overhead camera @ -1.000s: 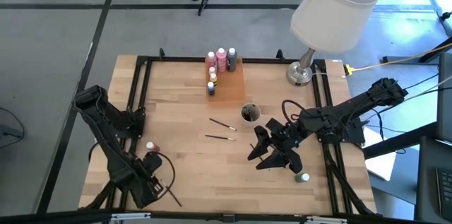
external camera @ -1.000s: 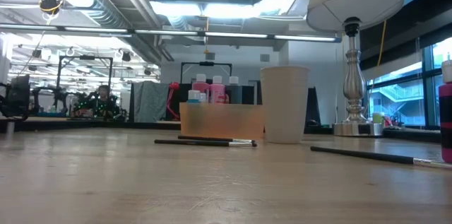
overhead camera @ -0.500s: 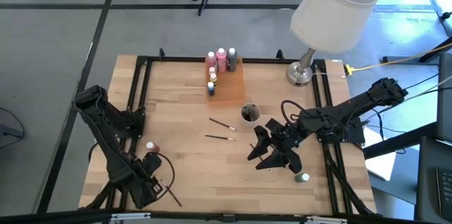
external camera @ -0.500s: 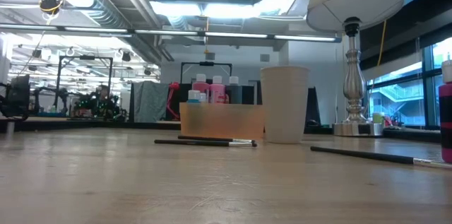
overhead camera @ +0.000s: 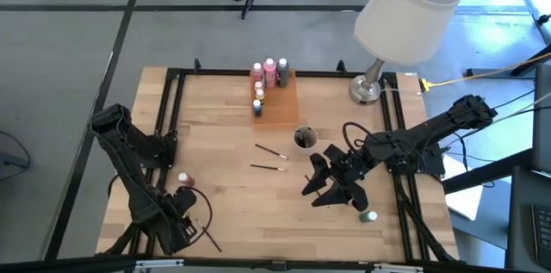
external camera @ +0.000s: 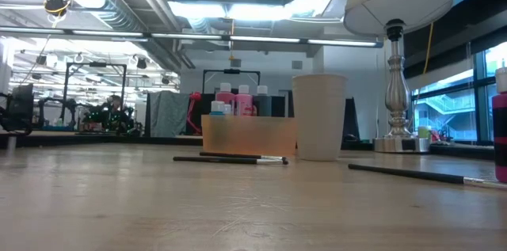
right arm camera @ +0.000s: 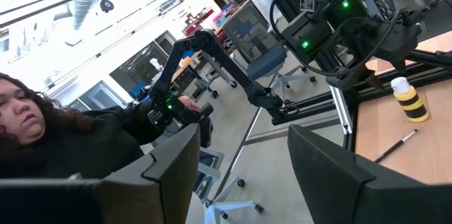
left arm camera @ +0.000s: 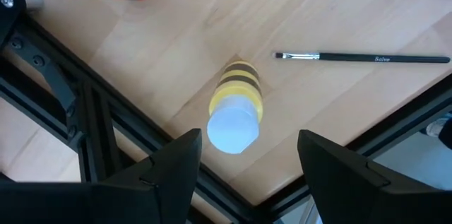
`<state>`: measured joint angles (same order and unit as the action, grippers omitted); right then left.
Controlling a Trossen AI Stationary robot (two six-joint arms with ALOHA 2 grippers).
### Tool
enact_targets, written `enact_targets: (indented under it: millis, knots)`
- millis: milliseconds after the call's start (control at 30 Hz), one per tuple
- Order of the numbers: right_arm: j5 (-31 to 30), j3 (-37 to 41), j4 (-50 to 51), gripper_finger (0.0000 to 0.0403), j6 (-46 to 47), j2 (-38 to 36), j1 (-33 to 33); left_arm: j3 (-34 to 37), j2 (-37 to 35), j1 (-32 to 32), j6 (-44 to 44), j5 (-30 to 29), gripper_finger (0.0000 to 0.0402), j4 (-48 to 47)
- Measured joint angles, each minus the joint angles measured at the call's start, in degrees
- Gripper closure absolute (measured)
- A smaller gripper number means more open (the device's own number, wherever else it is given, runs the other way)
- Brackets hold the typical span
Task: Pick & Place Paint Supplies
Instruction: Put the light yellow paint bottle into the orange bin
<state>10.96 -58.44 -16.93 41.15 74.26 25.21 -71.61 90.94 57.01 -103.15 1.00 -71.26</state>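
The left pincer [left arm camera: 244, 164] hovers with jaws wide over an upright yellow bottle [left arm camera: 235, 107] near the tabletop [overhead camera: 232, 195] edge, a brush [left arm camera: 361, 58] beside it. The right pincer [overhead camera: 331, 189] hangs open, empty.

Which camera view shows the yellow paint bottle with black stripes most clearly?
The left wrist view shows it best: the yellow bottle fills the picture's middle, standing on the wood with its white cap towards the camera, between the open left gripper fingers. The right wrist view shows it small and far off. The high and low views do not show it.
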Motion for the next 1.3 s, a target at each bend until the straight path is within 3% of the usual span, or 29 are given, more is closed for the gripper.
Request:
enact_targets:
  millis: [267, 500, 633, 1300]
  knots:
    - [0.0, 0.0, 0.0, 0.0183, 0.0, 0.0, 0.0, 0.1, 0.0, 0.0, 0.9, 0.0, 0.0189, 0.3]
    - [0.0, 0.0, 0.0, 0.0183, 0.0, 0.0, 0.0, 5.7, -0.7, 0.3, -0.5, 3.5, 0.0224, 4.8]
    - [0.0, 0.0, 0.0, 0.0183, 0.0, 0.0, 0.0, 5.8, -0.7, 0.1, 0.5, 2.7, 0.0235, 4.9]
    - [0.2, 0.0, 0.1, 0.0183, 0.0, 0.0, 0.0, 5.7, -0.7, -0.5, 2.0, 0.6, 0.0249, 4.8]
